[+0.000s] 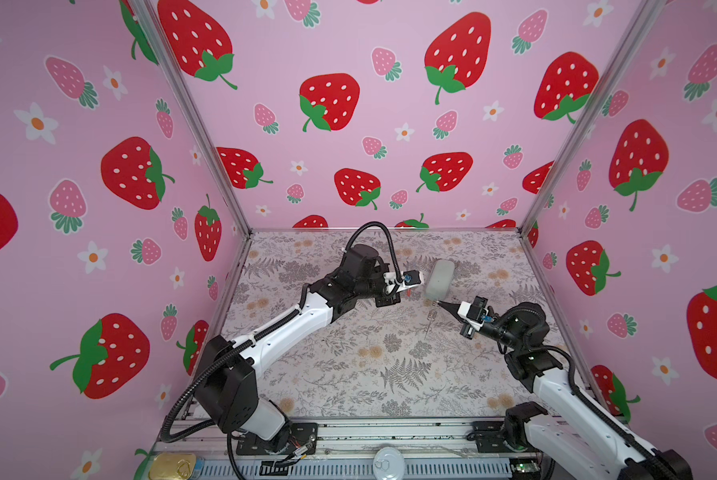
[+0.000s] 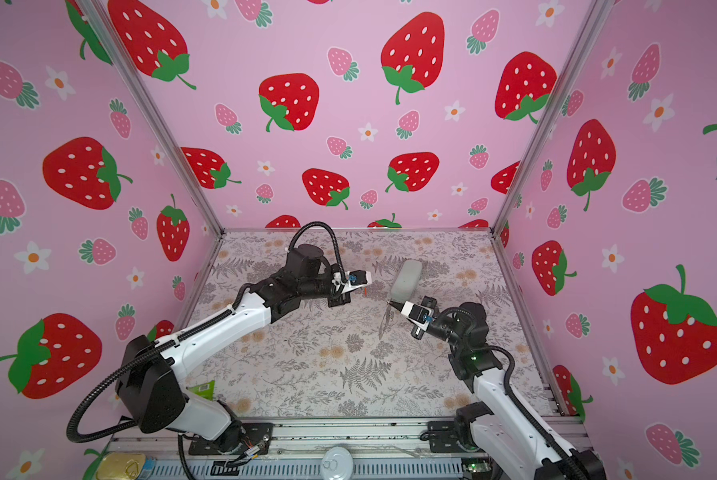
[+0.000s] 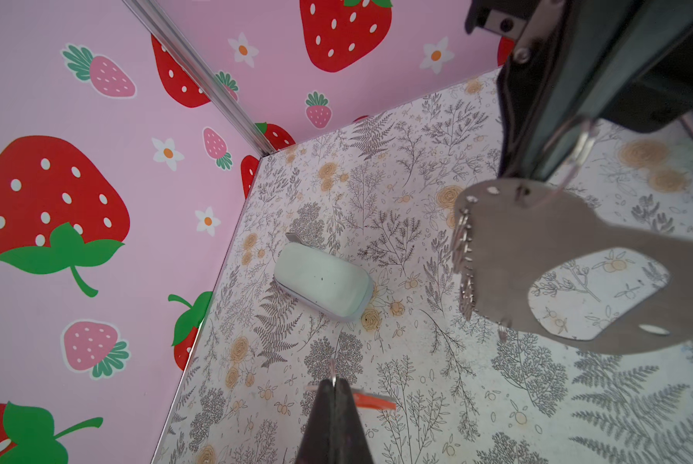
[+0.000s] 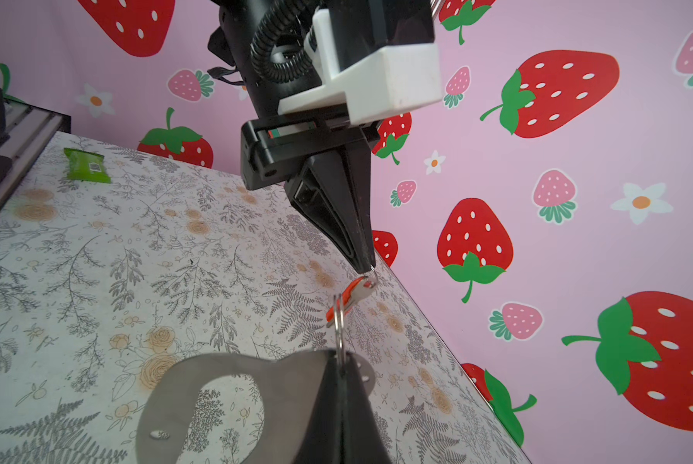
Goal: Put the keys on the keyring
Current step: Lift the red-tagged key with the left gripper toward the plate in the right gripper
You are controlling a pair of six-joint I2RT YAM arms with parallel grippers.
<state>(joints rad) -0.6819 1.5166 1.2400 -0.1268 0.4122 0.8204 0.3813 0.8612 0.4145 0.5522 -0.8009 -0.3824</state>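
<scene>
My left gripper is shut on the small ring of the keys, and the red tag sticks out beside the fingertips. The right wrist view shows this key hanging under the left gripper. My right gripper is shut on a silver ring of the keyring, whose taupe strap hangs beside it. The strap hangs above the table with its chain of rings. In both top views the left gripper and the right gripper are a short gap apart.
A pale green oblong case lies on the floral table just behind the grippers. A green packet lies near the left arm's base. A gold tin and a round can sit at the front rail.
</scene>
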